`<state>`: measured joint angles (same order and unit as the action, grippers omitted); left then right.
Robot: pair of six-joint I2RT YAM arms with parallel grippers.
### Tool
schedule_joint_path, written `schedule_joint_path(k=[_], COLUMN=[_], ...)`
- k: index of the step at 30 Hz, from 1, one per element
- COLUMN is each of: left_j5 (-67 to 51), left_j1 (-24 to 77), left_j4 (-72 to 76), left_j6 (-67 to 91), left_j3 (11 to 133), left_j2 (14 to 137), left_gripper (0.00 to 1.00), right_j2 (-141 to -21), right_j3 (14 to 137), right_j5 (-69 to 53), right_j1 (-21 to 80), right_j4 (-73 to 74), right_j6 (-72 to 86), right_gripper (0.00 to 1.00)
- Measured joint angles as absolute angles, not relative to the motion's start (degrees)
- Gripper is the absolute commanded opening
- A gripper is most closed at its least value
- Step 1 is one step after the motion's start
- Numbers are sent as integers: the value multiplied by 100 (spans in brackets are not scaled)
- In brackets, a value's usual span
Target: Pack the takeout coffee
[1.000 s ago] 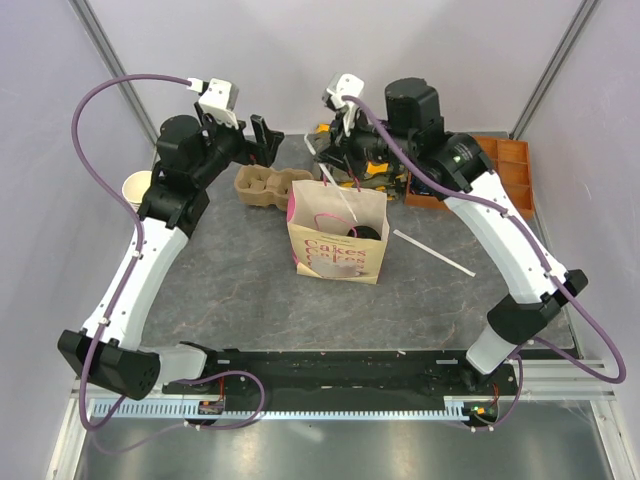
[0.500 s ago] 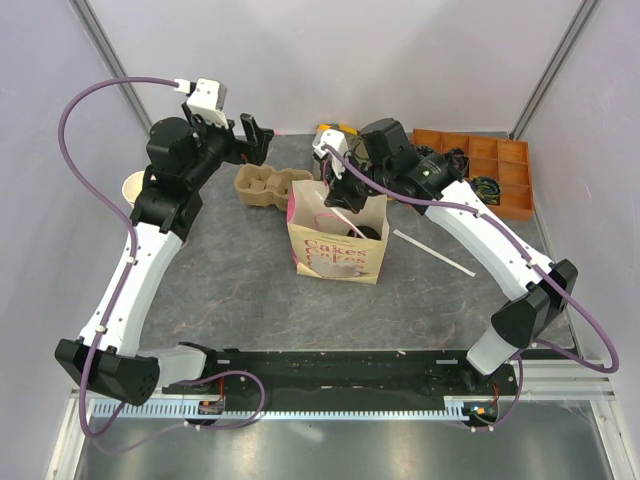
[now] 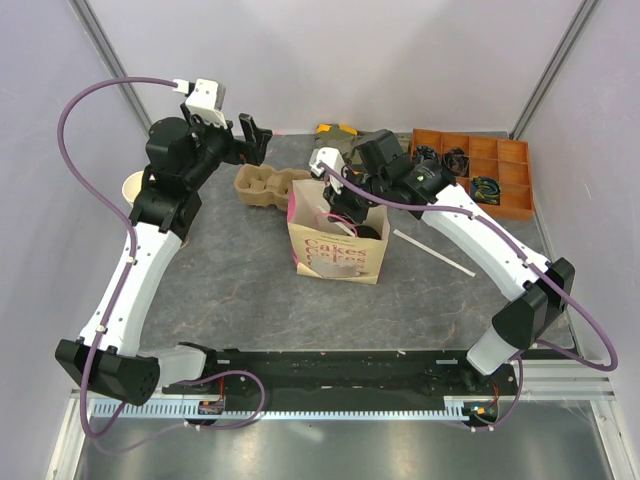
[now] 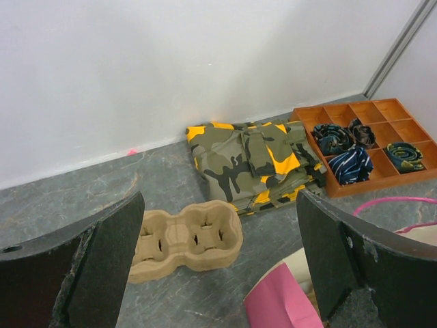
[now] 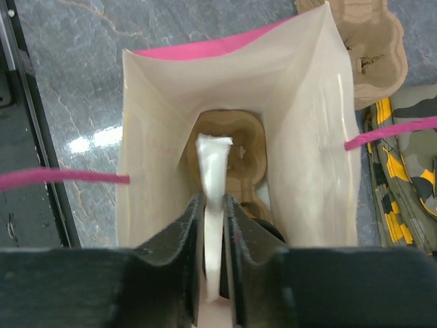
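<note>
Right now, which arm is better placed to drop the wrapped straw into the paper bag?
Right. The right gripper pinches the wrapped straw directly over the open paper bag; the left gripper hangs open, off by the pulp cup carrier.

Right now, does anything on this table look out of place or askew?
A white straw lies loose and slanted on the table, right of the paper bag; another stands between the fingers of the right hand over the bag. Nothing looks spilled or damaged.

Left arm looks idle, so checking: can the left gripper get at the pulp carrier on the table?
Probably yes: the left gripper hangs open near the pulp carrier, which shows unobstructed between its fingers.
</note>
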<state>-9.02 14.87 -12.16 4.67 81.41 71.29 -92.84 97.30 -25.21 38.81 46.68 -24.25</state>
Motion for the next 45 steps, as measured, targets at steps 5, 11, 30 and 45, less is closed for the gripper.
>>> schedule_joint_path(k=[5,11,30,45], left_j5=[-908,-915,-1313,-2919], left_j1=[1470,1457,1319,438], left_j4=[-1258,-1369,-2530,-5251], left_j6=[467,464,224,137], left_j3=[8141,8141,9929,12285], left_j2=[7129,7129,8042,10328], left_gripper=[100,100,100,100], right_j2=[-9336,-9448,-9343,-8851], right_j3=[9896,10462,12291,10182], right_j5=[-2558,-2552,-1417,-1035], right_j1=[3881,3881,3179,978], right_j4=[4834,4853,3653,3441], right_j6=[-2429,-2329,-1284,-454], right_gripper=[35,37,74,98])
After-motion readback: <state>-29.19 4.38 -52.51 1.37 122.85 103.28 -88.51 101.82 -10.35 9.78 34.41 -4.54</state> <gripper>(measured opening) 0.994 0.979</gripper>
